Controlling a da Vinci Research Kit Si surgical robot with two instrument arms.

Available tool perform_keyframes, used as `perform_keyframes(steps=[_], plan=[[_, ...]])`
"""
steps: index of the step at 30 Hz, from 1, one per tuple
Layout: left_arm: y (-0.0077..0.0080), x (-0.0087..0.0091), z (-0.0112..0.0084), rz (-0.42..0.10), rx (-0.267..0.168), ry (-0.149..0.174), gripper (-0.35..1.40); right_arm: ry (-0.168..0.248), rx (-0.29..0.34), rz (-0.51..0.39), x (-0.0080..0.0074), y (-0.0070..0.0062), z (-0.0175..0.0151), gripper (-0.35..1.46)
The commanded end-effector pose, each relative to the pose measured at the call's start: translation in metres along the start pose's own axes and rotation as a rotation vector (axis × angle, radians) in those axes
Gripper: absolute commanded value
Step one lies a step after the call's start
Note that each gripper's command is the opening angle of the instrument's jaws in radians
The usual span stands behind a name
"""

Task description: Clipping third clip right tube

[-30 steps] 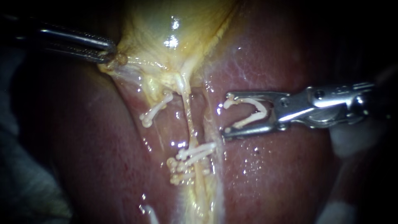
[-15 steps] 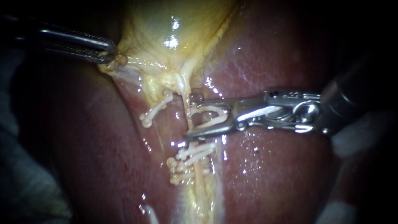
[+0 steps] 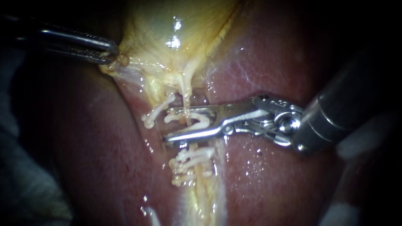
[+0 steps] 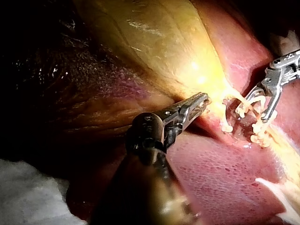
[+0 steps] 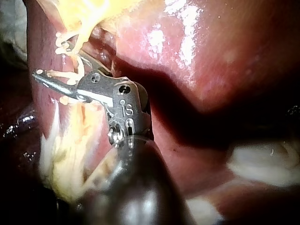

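Observation:
The thin pale right tube (image 3: 187, 98) runs down from the yellow gallbladder (image 3: 176, 25) over the liver (image 3: 272, 180). My right instrument (image 3: 166, 124) comes in from the right, its two jaws straddling this tube, one on each side. They carry a white clip (image 3: 197, 120) that stands open around the tube. Just below, two white clips (image 3: 197, 154) sit on the same tube. My left instrument (image 3: 112, 56) is shut on the gallbladder's edge at the upper left. The right wrist view shows the right instrument (image 5: 54, 61) with the clip (image 5: 58, 73) in it.
Another white clip (image 3: 157, 111) sits on the left tube, close beside my right instrument's jaw tips. White gauze (image 3: 349, 144) lies at the right, behind the right shaft. In the left wrist view my left instrument (image 4: 201, 99) holds tissue near the clips.
My right instrument has moved left with its clip, from beside the tube to astride it. The left instrument and the gallbladder have stayed still.

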Motion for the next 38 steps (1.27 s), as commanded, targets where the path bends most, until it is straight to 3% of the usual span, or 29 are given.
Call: perform_keyframes(steps=[1,7,20,23,38], plan=[[0.0000,0.0000,0.0000,0.000,0.000,0.000,-0.35,0.009,0.009,0.008,0.0003,-0.0002,0.0000,0.45],[0.0000,0.0000,0.0000,0.000,0.000,0.000,-0.35,0.021,0.017,0.019,0.0013,-0.0004,-0.0005,0.37],[0.0000,0.0000,0.0001,-0.001,0.001,0.000,-0.35,0.020,0.023,0.099,0.0016,-0.0006,-0.0019,-0.35],[0.0001,0.0000,0.0001,-0.001,0.001,0.000,-0.35,0.017,0.027,0.134,0.0015,-0.0007,-0.0021,-0.35],[0.0001,0.0000,0.0002,-0.001,0.001,0.001,-0.35,0.011,0.026,0.146,0.0005,-0.0007,-0.0018,-0.31]])
